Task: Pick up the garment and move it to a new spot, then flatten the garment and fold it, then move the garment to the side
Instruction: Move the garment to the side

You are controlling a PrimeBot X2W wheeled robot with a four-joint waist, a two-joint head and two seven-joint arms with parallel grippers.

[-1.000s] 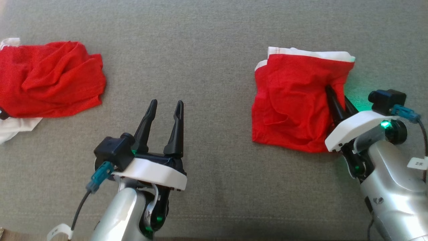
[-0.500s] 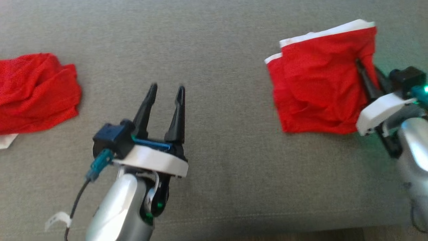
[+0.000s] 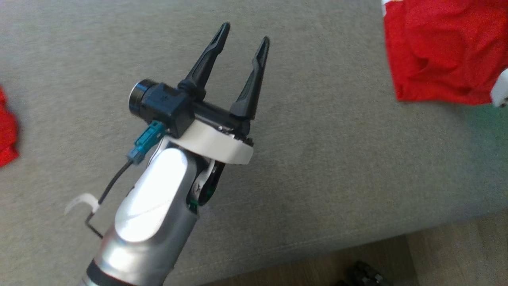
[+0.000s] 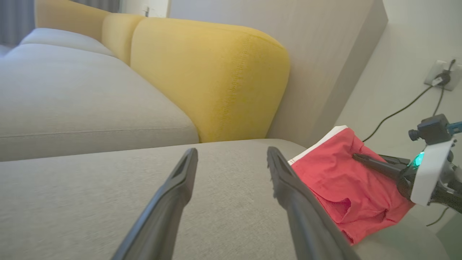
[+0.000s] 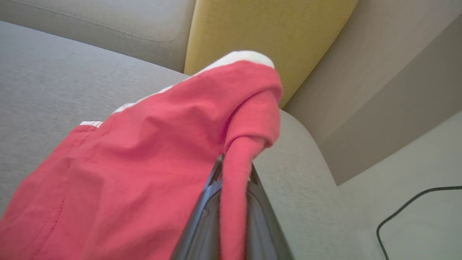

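The garment [image 3: 440, 51] is a folded red piece with a white band, lying on the grey sofa seat [image 3: 317, 159] at the upper right of the head view. My right gripper [image 5: 234, 169] is shut on a bunched fold at the garment's [image 5: 144, 162] right side. Seen from the left wrist, the garment [image 4: 346, 187] sits near the seat's far corner with the right gripper [image 4: 361, 157] pinching its edge. My left gripper [image 3: 246, 33] hovers open above the middle of the seat, nothing between its fingers [image 4: 231, 151].
A second red cloth [image 3: 7, 135] lies at the left edge of the seat. Yellow back cushions [image 4: 216, 72] stand behind. The seat's front edge and wooden floor [image 3: 456, 254] show at lower right. A wall socket with cables [image 4: 442, 74] sits beyond the sofa's end.
My right gripper has dragged the garment rightward, away from the other red cloth. The head camera has swung, shifting the whole picture. My left arm has risen closer to the camera, still open.
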